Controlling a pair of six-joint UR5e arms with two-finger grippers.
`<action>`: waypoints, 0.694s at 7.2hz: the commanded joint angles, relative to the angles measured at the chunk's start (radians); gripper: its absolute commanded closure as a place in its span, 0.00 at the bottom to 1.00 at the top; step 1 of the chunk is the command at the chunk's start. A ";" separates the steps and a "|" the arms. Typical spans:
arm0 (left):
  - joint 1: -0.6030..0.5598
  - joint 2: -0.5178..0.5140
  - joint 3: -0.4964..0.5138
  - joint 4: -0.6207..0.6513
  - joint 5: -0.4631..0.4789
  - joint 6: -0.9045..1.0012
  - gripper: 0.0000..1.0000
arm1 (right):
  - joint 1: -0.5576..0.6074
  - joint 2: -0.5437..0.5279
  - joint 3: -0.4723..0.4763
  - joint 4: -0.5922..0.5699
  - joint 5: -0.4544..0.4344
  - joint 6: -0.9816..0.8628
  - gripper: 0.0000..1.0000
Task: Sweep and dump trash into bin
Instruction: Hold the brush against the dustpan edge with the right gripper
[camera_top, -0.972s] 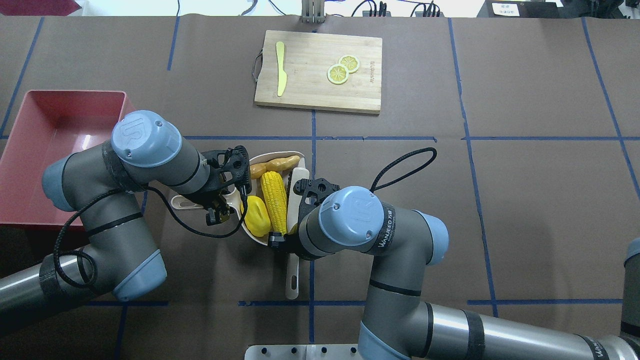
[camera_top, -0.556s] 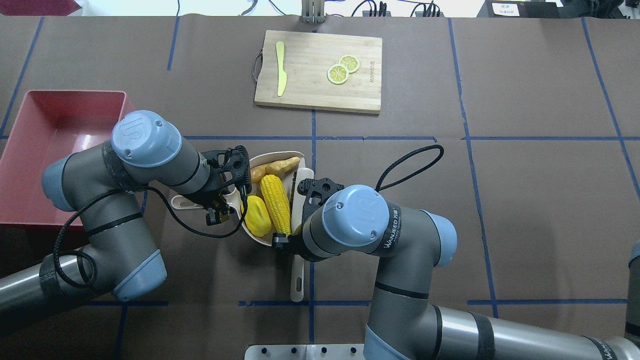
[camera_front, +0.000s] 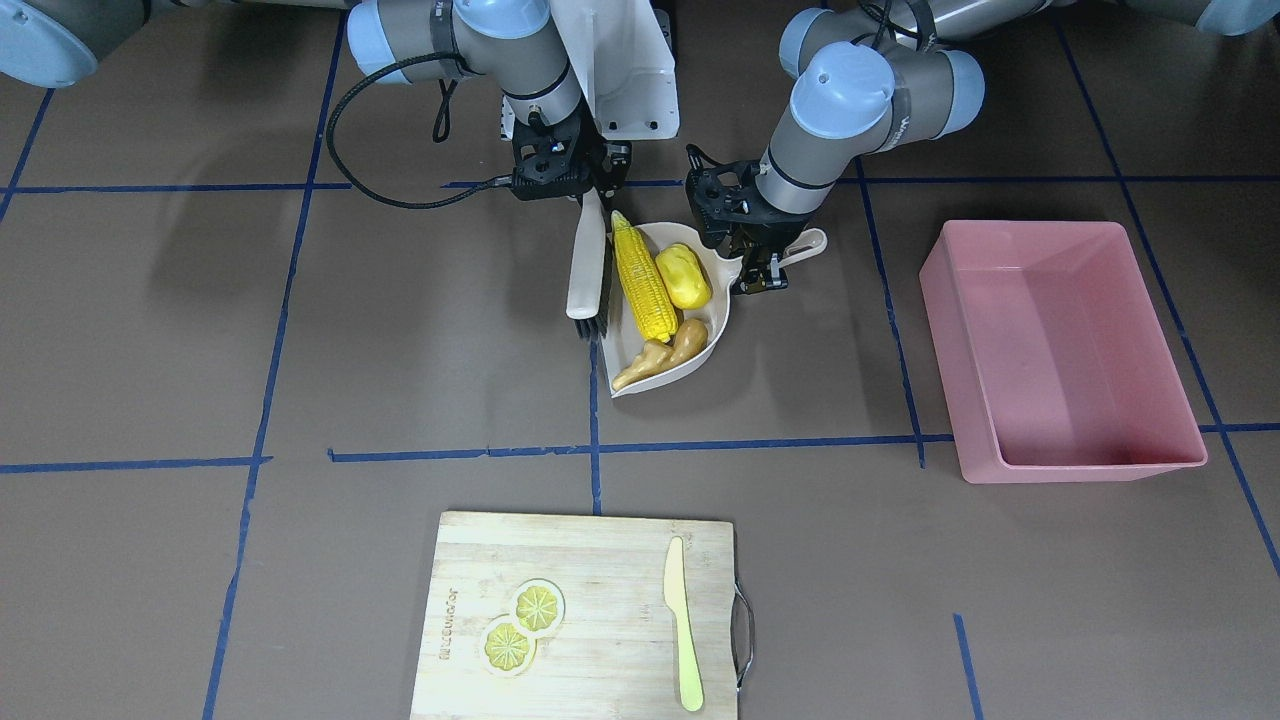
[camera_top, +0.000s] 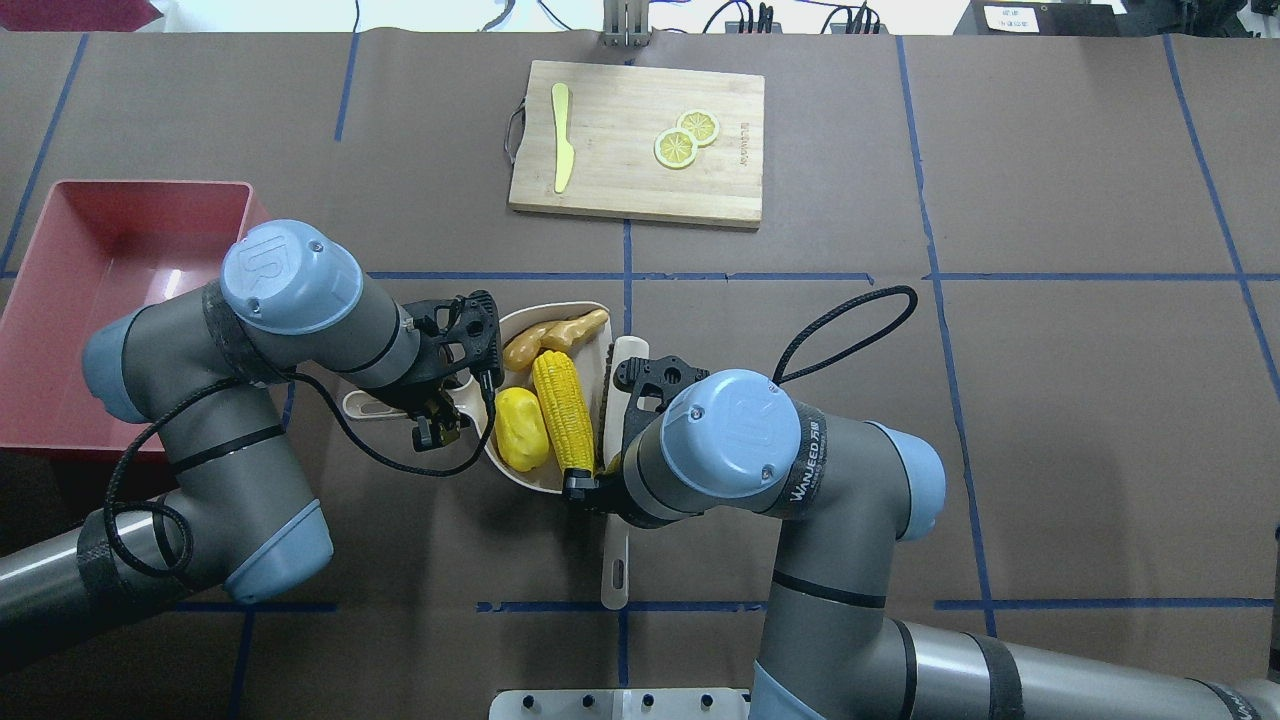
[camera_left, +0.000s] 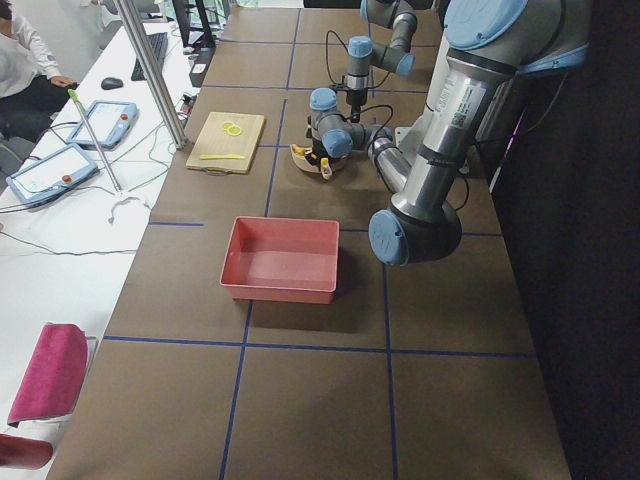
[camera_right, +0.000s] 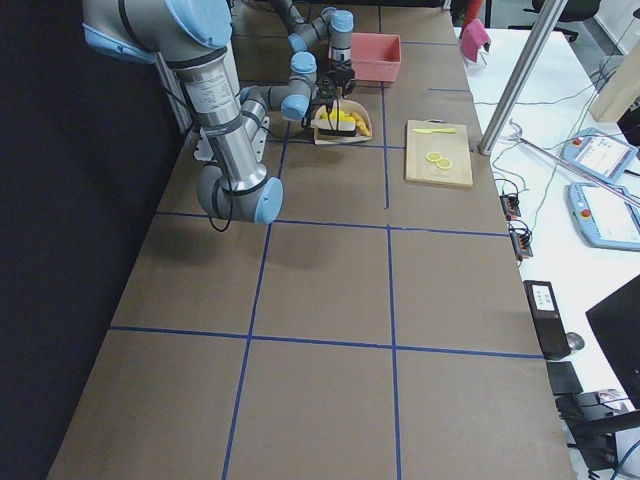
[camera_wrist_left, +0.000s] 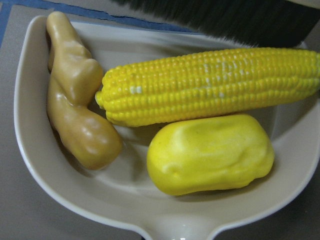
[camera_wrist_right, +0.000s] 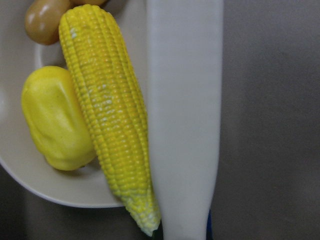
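The corn cob (camera_top: 565, 415), the yellow oval vegetable (camera_top: 522, 428) and the tan ginger root (camera_top: 555, 337) all lie inside the beige dustpan (camera_top: 530, 312). My left gripper (camera_top: 440, 412) is shut on the dustpan's handle. My right gripper (camera_front: 590, 192) is shut on a white hand brush (camera_front: 586, 270), which lies along the pan's open side next to the corn (camera_wrist_right: 107, 115). In the overhead view my right wrist hides its fingers. The pink bin (camera_top: 110, 250) stands empty to the left of my left arm.
A bamboo cutting board (camera_top: 640, 140) at the far middle carries a pale green knife (camera_top: 562, 150) and two lemon slices (camera_top: 686, 138). Blue tape lines cross the brown table. My left arm's elbow overhangs the bin's near right corner.
My right arm has shifted the brush to the right. The corn cob has rolled a little right with it. The left arm and dustpan have not moved.
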 joint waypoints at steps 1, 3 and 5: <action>-0.001 0.001 0.001 0.001 0.000 0.000 1.00 | 0.000 -0.002 0.003 -0.019 -0.003 -0.002 1.00; -0.001 0.001 0.002 -0.001 0.000 0.001 1.00 | 0.005 0.000 0.073 -0.141 0.000 -0.016 1.00; -0.003 0.001 0.002 -0.013 0.000 0.000 1.00 | 0.015 -0.003 0.114 -0.274 0.007 -0.087 1.00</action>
